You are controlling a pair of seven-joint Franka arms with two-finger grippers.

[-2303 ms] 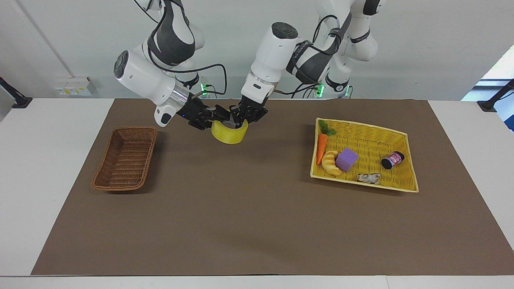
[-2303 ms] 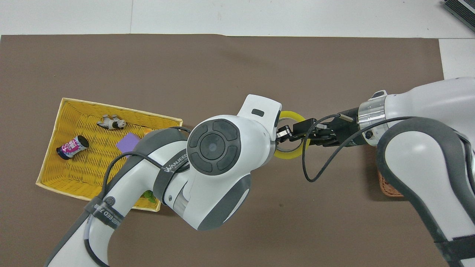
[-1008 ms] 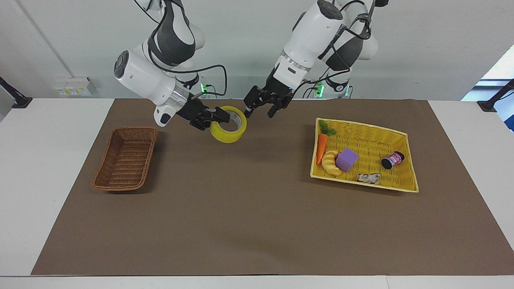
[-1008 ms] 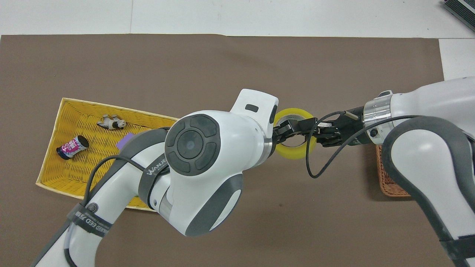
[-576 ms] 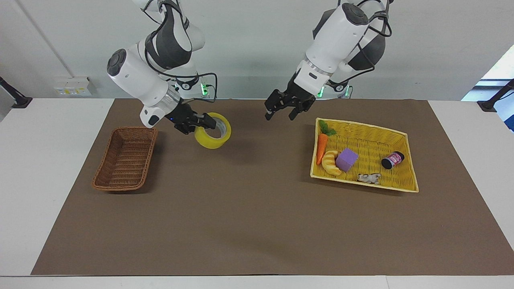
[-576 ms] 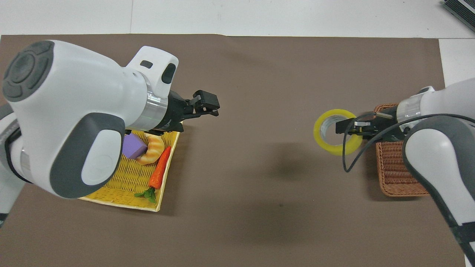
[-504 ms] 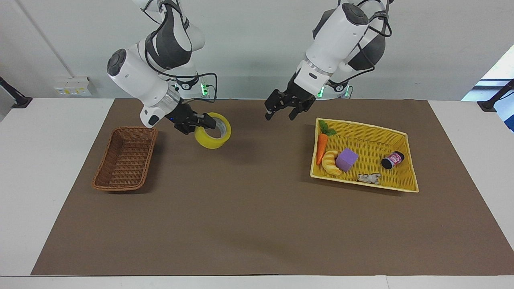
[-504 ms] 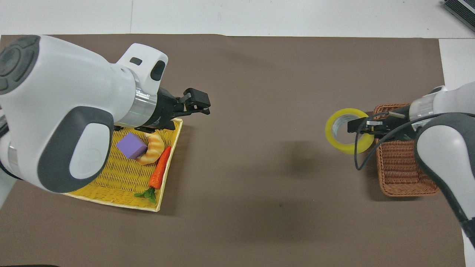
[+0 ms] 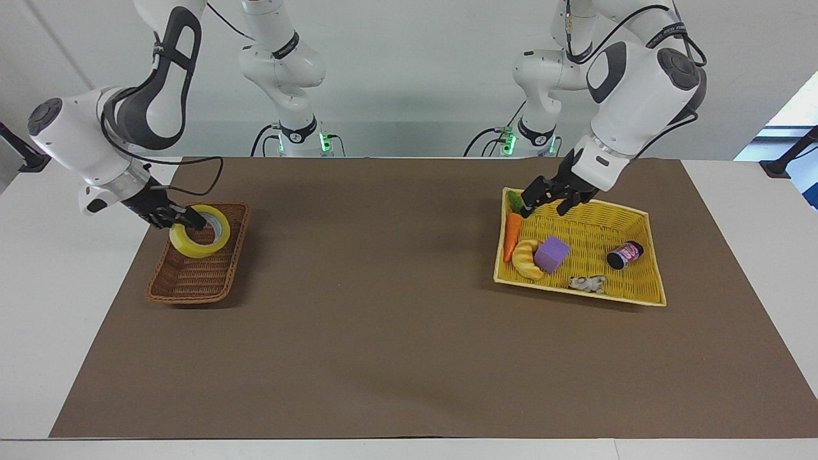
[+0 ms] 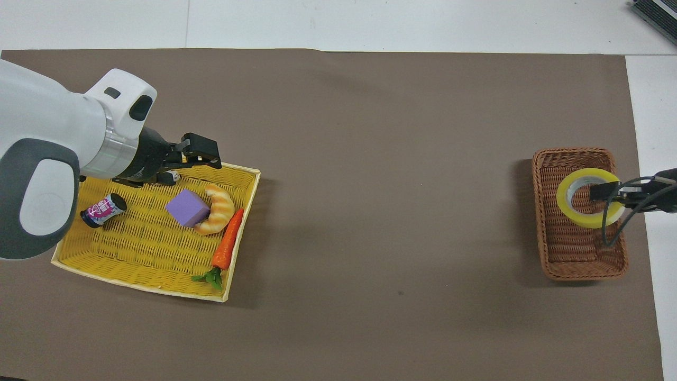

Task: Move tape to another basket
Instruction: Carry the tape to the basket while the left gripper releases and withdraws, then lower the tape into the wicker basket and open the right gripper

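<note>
A: Where's the tape [image 9: 199, 239] sitting?

B: Over the brown basket [image 9: 185, 289] at the right arm's end of the bench [image 9: 383, 358] — pinched by the right hand [image 9: 186, 220], one finger inside the roll's core and one outside its wall. Whether the roll touches the basket floor I can't tell.

A: And in the overhead view?

B: There the tape [image 10: 587, 198] lies within the basket [image 10: 576, 264], toward its 12 o'clock end, and the right hand [image 10: 603, 191] comes in from 3 o'clock.

A: The left hand?

B: The left hand [image 9: 548, 203] hangs over the rim of the yellow basket [image 9: 639, 295], fingers spread and holding nothing. In the overhead view it [image 10: 198, 153] is over that basket's 12 o'clock edge.

A: What's in the yellow one?

B: A carrot [image 9: 511, 236], a croissant [image 9: 525, 259], a purple block [image 9: 551, 253], a small dark can [image 9: 625, 254] and a little grey figure [image 9: 588, 283] — the carrot along the edge toward the brown basket
</note>
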